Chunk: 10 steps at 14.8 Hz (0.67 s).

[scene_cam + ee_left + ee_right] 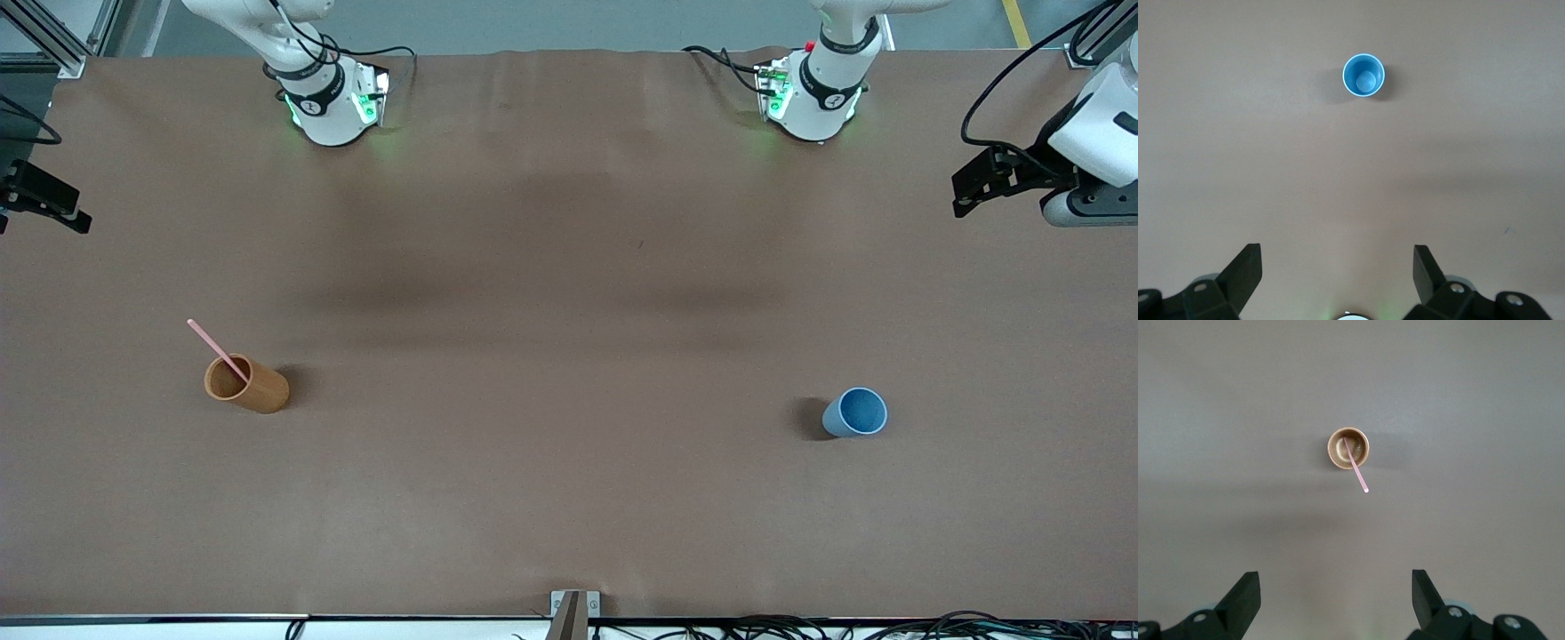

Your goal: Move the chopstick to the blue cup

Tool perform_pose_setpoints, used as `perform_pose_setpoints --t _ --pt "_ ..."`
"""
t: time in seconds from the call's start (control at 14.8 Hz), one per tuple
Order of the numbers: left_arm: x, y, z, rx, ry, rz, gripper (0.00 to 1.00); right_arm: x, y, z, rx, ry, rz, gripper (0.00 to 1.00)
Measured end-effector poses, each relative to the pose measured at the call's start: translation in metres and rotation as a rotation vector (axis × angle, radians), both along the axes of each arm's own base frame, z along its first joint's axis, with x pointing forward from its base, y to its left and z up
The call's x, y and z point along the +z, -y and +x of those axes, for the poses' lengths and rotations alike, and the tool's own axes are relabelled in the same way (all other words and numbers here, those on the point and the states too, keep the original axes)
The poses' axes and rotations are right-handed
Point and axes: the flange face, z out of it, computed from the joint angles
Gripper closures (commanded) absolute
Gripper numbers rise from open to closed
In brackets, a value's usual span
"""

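The bench is crossed by open surface between the orange-brown cup, toward the right arm's end, and the blue cup, toward the left arm's end. The chopstick is leaned out of the orange-brown cup's mouth, unobstructed above. The blue cup's mouth is left uncovered.

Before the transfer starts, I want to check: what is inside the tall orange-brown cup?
The tall orange-brown cylindrical cup holds one thin pale-pink chopstick, leaning on its rim with the upper part sticking out. Its lower end is visible inside from above in the right wrist view; nothing else shows there.
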Motion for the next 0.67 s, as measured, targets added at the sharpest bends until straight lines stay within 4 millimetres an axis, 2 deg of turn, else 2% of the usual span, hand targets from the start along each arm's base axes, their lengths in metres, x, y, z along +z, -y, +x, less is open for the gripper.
perform_pose_setpoints --t 0.67 --pt "-0.0002 -0.0039 0.0012 0.009 -0.002 -0.014 0.00 0.0000 -0.0003 0.0000 0.000 0.000 0.000 0.00"
